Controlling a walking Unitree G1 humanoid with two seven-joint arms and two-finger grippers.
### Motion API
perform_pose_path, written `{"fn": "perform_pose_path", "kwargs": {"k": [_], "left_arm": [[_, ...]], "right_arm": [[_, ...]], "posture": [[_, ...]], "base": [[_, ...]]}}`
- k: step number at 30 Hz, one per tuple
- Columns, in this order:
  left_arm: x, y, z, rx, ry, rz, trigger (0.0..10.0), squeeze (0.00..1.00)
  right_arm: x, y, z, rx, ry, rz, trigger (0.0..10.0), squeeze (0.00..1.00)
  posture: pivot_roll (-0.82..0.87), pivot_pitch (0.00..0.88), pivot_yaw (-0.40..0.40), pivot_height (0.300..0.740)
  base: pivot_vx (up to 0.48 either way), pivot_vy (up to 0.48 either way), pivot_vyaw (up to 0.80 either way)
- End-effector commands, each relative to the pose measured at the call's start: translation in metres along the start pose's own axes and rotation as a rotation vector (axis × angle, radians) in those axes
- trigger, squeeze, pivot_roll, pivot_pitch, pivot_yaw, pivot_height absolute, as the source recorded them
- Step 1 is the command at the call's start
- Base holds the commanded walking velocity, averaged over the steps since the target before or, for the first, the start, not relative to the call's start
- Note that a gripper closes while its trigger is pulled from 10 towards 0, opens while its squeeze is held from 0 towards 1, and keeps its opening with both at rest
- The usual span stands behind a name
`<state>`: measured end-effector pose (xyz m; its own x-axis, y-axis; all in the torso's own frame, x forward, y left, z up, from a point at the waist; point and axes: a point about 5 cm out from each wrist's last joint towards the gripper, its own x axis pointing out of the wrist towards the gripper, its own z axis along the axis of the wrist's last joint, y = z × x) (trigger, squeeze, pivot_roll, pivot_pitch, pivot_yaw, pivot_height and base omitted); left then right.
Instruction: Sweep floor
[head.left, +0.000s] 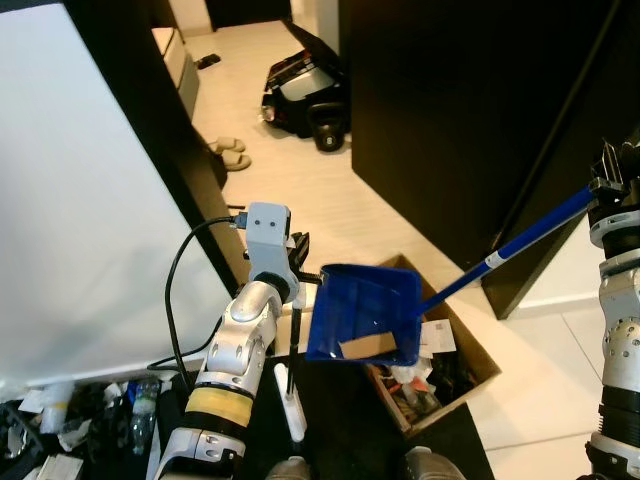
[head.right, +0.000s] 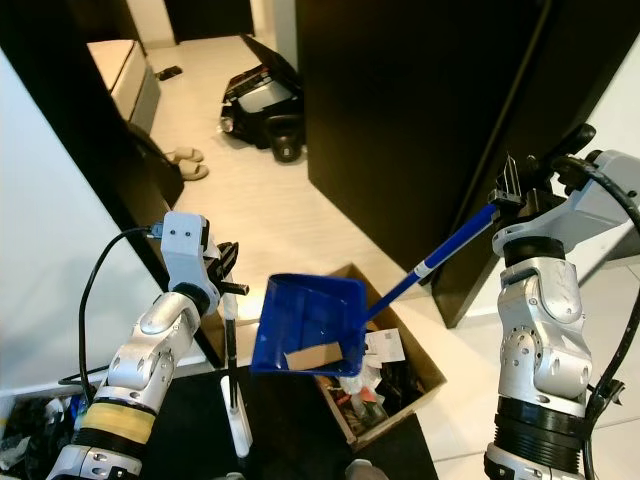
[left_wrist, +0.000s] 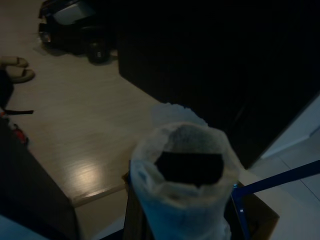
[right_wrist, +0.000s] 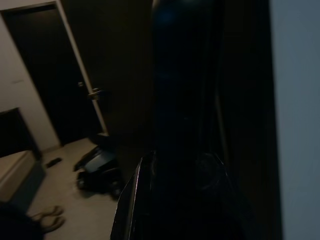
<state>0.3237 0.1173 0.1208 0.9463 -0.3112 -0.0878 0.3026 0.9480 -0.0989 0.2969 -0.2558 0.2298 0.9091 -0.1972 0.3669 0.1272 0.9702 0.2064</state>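
A blue dustpan (head.left: 362, 310) hangs tilted over an open cardboard box (head.left: 478, 353) full of rubbish. A brown scrap of cardboard (head.left: 368, 346) lies at the pan's lower edge. The pan's long blue handle (head.right: 435, 257) runs up to my right gripper (head.right: 510, 193), which is shut on its end beside the dark cabinet. My left gripper (head.left: 300, 262) is shut on a thin black broom stick (head.left: 295, 330), just left of the pan. A white piece (head.left: 291, 405) sits on the stick near the floor. In the left wrist view the stick's top (left_wrist: 187, 165) is wrapped in white.
A tall dark cabinet (head.left: 460, 100) stands right of the box. An open black bag (head.left: 305, 90) and a pair of slippers (head.left: 230, 152) lie on the pale floor beyond. A white panel (head.left: 70, 200) rises on my left, with bottles and litter (head.left: 60, 420) at its foot.
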Motion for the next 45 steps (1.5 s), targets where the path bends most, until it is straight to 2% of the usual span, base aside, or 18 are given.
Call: {"fn": "perform_pose_path", "kwargs": {"k": [1,8,9,13,14,15,20,22,25,31,32,33,35,36,37,38,45], "left_arm": [[0.000,0.000,0.002,0.009,-0.010,0.002,10.0,0.00],[0.000,0.000,0.001,0.009,-0.008,0.006,10.0,0.00],[0.000,0.000,0.001,0.008,-0.007,0.008,10.0,0.00],[-0.001,0.000,0.000,0.008,-0.005,0.011,10.0,0.00],[-0.001,0.001,0.000,0.006,-0.005,0.014,10.0,0.00],[-0.001,0.001,0.000,0.006,-0.005,0.014,10.0,0.00],[-0.002,0.001,-0.001,0.004,-0.002,0.017,10.0,0.00],[-0.002,0.001,-0.002,0.004,-0.001,0.018,10.0,0.00],[-0.003,0.002,-0.003,0.004,0.001,0.021,10.0,0.00],[-0.003,0.003,-0.005,0.005,0.006,0.023,10.0,0.00],[-0.003,0.002,-0.006,0.005,0.009,0.023,10.0,0.00],[-0.003,0.002,-0.006,0.005,0.009,0.023,10.0,0.00],[-0.004,0.001,-0.008,0.004,0.014,0.021,10.0,0.00],[-0.004,0.001,-0.008,0.004,0.014,0.021,10.0,0.00],[-0.005,-0.001,-0.010,0.000,0.015,0.021,10.0,0.00],[-0.006,-0.001,-0.010,-0.002,0.015,0.022,10.0,0.00],[-0.007,0.000,-0.012,-0.004,0.015,0.028,10.0,0.00]], "right_arm": [[0.003,0.004,0.008,-0.011,-0.061,0.009,10.0,0.00],[0.011,0.010,0.010,-0.085,-0.086,0.020,10.0,0.00],[0.015,0.011,0.010,-0.134,-0.085,0.020,10.0,0.00],[0.018,0.010,0.011,-0.156,-0.090,0.023,10.0,0.00],[0.024,0.012,0.018,-0.231,-0.128,0.037,10.0,0.00],[0.024,0.012,0.018,-0.231,-0.128,0.037,10.0,0.00],[0.036,0.019,0.033,-0.370,-0.219,0.082,10.0,0.00],[0.039,0.021,0.036,-0.394,-0.238,0.094,10.0,0.00],[0.049,0.035,0.043,-0.447,-0.294,0.167,10.0,0.00],[0.055,0.053,0.045,-0.493,-0.327,0.266,10.0,0.00],[0.056,0.062,0.044,-0.512,-0.338,0.312,10.0,0.00],[0.056,0.062,0.044,-0.512,-0.338,0.312,10.0,0.00],[0.056,0.079,0.042,-0.549,-0.360,0.400,10.0,0.00],[0.056,0.079,0.042,-0.549,-0.360,0.400,10.0,0.00],[0.054,0.095,0.038,-0.605,-0.386,0.486,10.0,0.00],[0.053,0.099,0.036,-0.620,-0.392,0.511,10.0,0.00],[0.048,0.117,0.027,-0.663,-0.426,0.610,10.0,0.00]], "posture": [[-0.02,0.062,0.068,0.740],[-0.01,0.068,0.067,0.740],[-0.01,0.068,0.066,0.740],[-0.01,0.070,0.065,0.740],[-0.01,0.071,0.062,0.740],[-0.01,0.071,0.062,0.740],[-0.01,0.071,0.061,0.740],[-0.01,0.071,0.061,0.740],[0.00,0.069,0.058,0.740],[0.00,0.068,0.054,0.740],[0.00,0.067,0.052,0.740],[0.00,0.067,0.052,0.740],[0.00,0.067,0.048,0.740],[0.00,0.067,0.048,0.740],[0.01,0.067,0.039,0.740],[0.01,0.067,0.038,0.740],[0.01,0.064,0.034,0.740]], "base": [[0.000,0.000,0.00],[0.000,0.000,0.00],[0.000,0.000,0.00],[0.000,0.000,0.00],[0.000,0.000,0.00],[0.000,0.000,0.00],[0.000,0.000,0.00],[0.000,0.000,0.00],[0.000,0.000,0.00],[0.000,0.000,0.00],[0.000,0.000,0.00],[0.000,0.000,0.00],[0.000,0.000,0.00],[0.000,0.000,0.00],[0.000,0.000,0.00],[0.000,0.000,0.00],[0.000,0.000,0.00]]}}
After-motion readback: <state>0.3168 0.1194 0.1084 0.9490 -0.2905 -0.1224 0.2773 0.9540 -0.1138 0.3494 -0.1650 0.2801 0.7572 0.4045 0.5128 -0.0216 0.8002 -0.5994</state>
